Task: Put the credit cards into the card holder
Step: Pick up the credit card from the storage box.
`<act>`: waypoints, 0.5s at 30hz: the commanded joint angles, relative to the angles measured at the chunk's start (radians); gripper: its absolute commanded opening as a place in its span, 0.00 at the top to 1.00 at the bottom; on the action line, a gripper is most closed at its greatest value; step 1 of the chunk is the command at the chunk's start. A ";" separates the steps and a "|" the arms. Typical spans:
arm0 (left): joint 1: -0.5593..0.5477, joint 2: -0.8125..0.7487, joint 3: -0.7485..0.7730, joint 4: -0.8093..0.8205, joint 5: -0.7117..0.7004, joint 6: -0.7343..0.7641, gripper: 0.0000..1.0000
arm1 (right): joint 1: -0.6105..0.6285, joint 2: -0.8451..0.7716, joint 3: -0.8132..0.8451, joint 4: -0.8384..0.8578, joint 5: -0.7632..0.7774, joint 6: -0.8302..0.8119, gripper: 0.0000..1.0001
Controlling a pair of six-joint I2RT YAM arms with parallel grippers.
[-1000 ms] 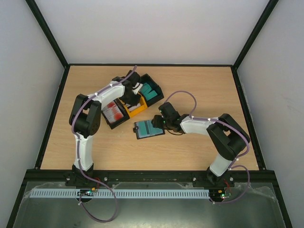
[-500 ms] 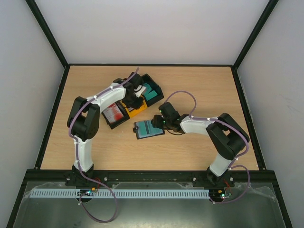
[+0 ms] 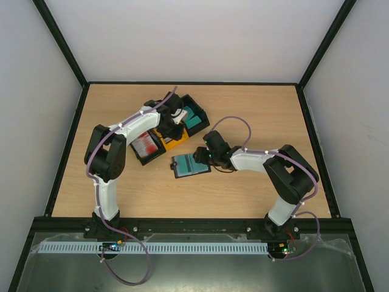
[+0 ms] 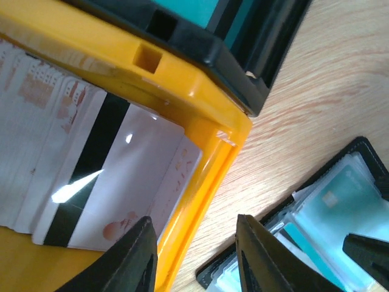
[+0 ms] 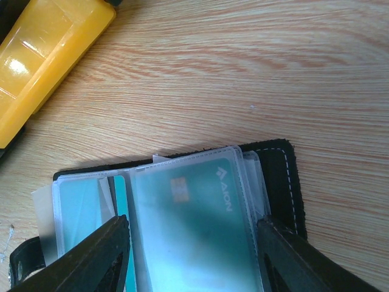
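Presently the left gripper [image 4: 197, 246], parted and empty astride the wall of the yellow bin [image 4: 200, 109], is seeking one white card [image 4: 121, 176] just beside its fingers [image 4: 141, 255]; the right gripper [image 5: 193, 234], also parted, is flanking the card holder [image 5: 278, 176].

- Bright, even overhead light on the table [image 3: 182, 194]; only soft shadows.
- Glare flashing off the white cards [image 4: 140, 164] and the yellow bin [image 5: 42, 55].
- Up close, the left gripper's fingers [image 4: 137, 255] are smeared, out of focus.

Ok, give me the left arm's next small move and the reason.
Probably shift the left gripper inward over the striped white card and lower: its open jaws straddle the yellow bin wall, not the card.
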 commanded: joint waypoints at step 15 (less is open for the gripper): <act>0.000 0.066 0.019 -0.025 -0.076 -0.008 0.49 | -0.002 0.020 0.006 -0.006 -0.001 0.010 0.43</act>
